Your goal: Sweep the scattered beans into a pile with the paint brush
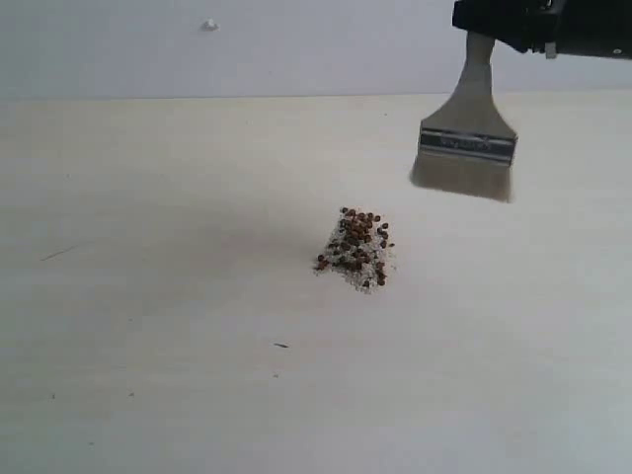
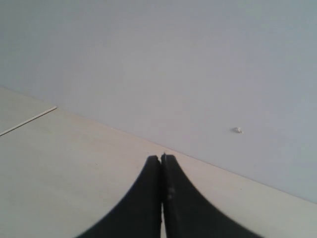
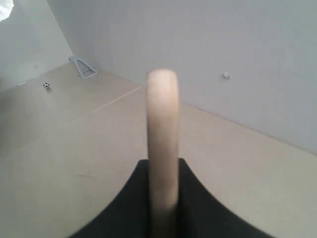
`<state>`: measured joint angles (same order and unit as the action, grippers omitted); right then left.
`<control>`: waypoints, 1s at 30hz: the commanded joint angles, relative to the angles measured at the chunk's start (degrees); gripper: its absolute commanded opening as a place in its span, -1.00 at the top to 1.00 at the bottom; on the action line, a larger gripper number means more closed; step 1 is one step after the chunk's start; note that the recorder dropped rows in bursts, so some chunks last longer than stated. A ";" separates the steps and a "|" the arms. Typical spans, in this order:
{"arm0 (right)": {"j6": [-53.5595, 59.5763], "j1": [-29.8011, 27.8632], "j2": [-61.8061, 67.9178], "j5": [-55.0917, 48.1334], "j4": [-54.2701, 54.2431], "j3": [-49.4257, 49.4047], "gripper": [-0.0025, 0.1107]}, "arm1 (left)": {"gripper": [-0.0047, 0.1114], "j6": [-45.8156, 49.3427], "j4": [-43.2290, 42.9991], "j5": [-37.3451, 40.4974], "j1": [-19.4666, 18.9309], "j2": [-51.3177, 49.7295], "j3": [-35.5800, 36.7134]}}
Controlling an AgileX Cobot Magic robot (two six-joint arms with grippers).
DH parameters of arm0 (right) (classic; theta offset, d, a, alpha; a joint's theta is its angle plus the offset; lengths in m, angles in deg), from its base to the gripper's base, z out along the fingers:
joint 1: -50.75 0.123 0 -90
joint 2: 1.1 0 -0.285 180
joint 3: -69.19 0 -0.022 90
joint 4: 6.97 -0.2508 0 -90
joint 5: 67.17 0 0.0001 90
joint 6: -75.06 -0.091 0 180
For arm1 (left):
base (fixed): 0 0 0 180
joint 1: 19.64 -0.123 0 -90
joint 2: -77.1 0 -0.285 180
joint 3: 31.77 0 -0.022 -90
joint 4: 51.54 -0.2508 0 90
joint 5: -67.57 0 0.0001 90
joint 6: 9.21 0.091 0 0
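The beans (image 1: 357, 247), reddish-brown and mixed with pale grit, lie together as one small pile in the middle of the pale table (image 1: 148, 296). Up and to the right of it hangs the paint brush (image 1: 466, 148), its whitish bristles (image 1: 461, 178) pointing down and off the beans. My right gripper (image 1: 494, 25) at the top right is shut on the cream handle (image 3: 162, 129), which sticks out between the black fingers (image 3: 198, 198). My left gripper (image 2: 161, 157) is shut with nothing in it, and it is outside the exterior view.
A tiny dark speck (image 1: 281, 345) lies on the table in front of the pile, and a faint scratch (image 1: 57, 254) marks the left side. A grey wall (image 1: 296, 39) backs the table. A small toy goal net (image 3: 82, 67) and ball (image 3: 46, 86) sit far off.
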<state>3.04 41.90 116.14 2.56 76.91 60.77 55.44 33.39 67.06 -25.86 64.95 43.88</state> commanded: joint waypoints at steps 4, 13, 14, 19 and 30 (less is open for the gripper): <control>13.91 0.18 -5.11 0.24 -5.44 -14.02 0.96 | 0.92 -0.03 0.22 0.17 -0.15 -0.19 0.20; 20.69 6.66 -12.69 0.24 -1.93 -21.31 0.96 | 0.92 -0.03 0.22 0.17 -0.15 -0.19 0.20; 22.35 8.16 -12.58 0.24 -1.50 -21.54 0.96 | 0.92 -0.03 0.22 0.17 -0.15 -0.19 0.20; 26.94 13.86 -10.03 0.24 -0.97 -22.13 0.96 | 0.92 -0.03 0.22 0.17 -0.15 -0.19 0.20; 30.37 14.89 -1.71 0.24 -2.20 -21.21 0.96 | 0.92 0.16 0.22 0.17 -0.15 -0.19 0.20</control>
<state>32.48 56.66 113.34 2.30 76.03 38.95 55.44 33.39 67.06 -25.86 64.95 43.88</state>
